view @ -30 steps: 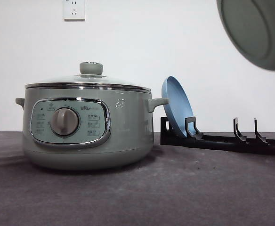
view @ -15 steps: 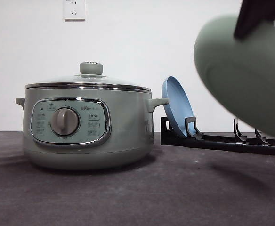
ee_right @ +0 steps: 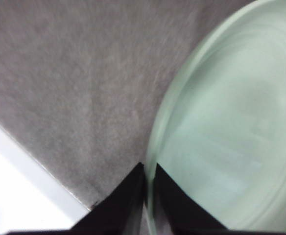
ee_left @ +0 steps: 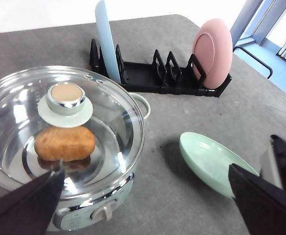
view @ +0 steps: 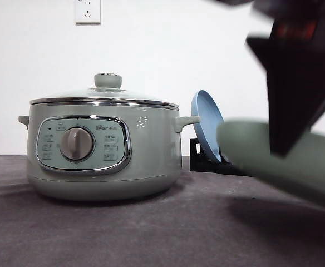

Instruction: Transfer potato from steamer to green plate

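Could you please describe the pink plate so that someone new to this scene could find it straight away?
Start at the big sage-green steamer on the grey table, then look beyond it to the long black rack. A blue plate stands at the rack's near end, and the pink plate at the far end. It is the one pink thing, and stands upright.

The table (ee_left: pixel 192 112) has a grey, matt cloth-like cover with a slightly rough nap. The steamer (view: pixel 101 156) has a smooth satin green body, a shiny chrome frame around its panel, and a clear glossy glass lid (ee_left: pixel 113 122). Under the lid, the potato (ee_left: pixel 64 143) has dull, matt skin. Between the right fingers (ee_right: pixel 133 200), the green plate (ee_right: pixel 231 137) looks smooth and matt. The rack (ee_left: pixel 153 81) is black plastic.
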Robot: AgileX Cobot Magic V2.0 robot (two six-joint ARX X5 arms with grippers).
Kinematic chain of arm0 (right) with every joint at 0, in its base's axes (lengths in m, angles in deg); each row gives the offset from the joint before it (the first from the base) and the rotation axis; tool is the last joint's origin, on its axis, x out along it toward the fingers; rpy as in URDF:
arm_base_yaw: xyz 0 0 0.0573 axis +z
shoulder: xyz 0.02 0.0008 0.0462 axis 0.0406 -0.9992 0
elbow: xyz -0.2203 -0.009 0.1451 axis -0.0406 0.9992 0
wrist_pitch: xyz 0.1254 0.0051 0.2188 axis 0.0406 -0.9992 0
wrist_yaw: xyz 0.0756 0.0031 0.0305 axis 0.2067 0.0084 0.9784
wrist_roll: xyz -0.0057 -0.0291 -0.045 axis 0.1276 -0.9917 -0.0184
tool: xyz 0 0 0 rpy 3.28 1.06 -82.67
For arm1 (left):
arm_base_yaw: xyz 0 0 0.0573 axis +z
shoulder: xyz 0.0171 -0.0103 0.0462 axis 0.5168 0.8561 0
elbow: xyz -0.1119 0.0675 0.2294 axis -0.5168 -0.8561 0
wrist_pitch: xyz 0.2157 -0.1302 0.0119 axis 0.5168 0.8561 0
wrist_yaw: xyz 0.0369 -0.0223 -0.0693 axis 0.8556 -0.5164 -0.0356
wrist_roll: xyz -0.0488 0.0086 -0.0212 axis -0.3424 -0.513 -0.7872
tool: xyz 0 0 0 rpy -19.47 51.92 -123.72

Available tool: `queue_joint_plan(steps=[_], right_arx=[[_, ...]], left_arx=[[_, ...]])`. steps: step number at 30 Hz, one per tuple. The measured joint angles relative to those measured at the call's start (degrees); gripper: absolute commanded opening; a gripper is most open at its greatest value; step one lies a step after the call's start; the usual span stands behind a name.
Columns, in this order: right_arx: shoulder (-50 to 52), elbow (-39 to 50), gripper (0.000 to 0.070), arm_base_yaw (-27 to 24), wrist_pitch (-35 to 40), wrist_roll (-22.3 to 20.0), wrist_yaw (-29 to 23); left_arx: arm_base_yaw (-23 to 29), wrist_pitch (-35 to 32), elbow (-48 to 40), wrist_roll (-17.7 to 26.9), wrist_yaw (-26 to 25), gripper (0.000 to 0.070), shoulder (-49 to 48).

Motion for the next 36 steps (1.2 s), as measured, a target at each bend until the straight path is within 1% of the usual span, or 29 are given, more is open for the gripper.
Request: queue_joint_plan(steps=[8, 15, 16, 19, 20, 22, 27, 30, 34, 36], right_arx=[[-10.7, 0.0, 0.0006, 3.0, 2.6, 1.1, -2.6], [-13.9, 0.0, 0.0017, 4.3, 4.6, 1.9, -3.2], [-13.8, 0.0, 0.0049, 4.4, 5.0, 2.0, -3.2], [-13.8, 0.0, 0.0223, 4.4, 6.0, 2.3, -2.4], [-13.7, 0.0, 0.0272, 4.5, 6.0, 2.4, -2.3], [-13.3, 0.0, 0.0348, 4.5, 5.9, 2.7, -2.1], [-9.4, -0.4, 0.0402, 4.4, 5.2, 3.1, 0.8], [-5.9, -1.6, 0.048, 3.5, 5.1, 3.3, 3.0], [-0.2, -3.4, 0.0545, 0.1, 5.1, 3.8, 5.5], [2.8, -4.1, 0.055, -2.4, 5.1, 4.1, 6.0]], left_arx=[[0.0, 0.2, 0.0, 0.0, 0.0, 0.07, 0.0], [0.0, 0.5, 0.0, 0.0, 0.0, 0.07, 0.0], [0.0, 0.5, 0.0, 0.0, 0.0, 0.07, 0.0], [0.0, 0.7, 0.0, 0.0, 0.0, 0.07, 0.0], [0.0, 0.7, 0.0, 0.0, 0.0, 0.07, 0.0], [0.0, 0.8, 0.0, 0.0, 0.0, 0.07, 0.0], [0.0, 0.8, 0.0, 0.0, 0.0, 0.07, 0.0], [0.0, 0.9, 0.0, 0.0, 0.0, 0.07, 0.0], [0.0, 0.9, 0.0, 0.0, 0.0, 0.07, 0.0], [0.0, 0.9, 0.0, 0.0, 0.0, 0.07, 0.0]])
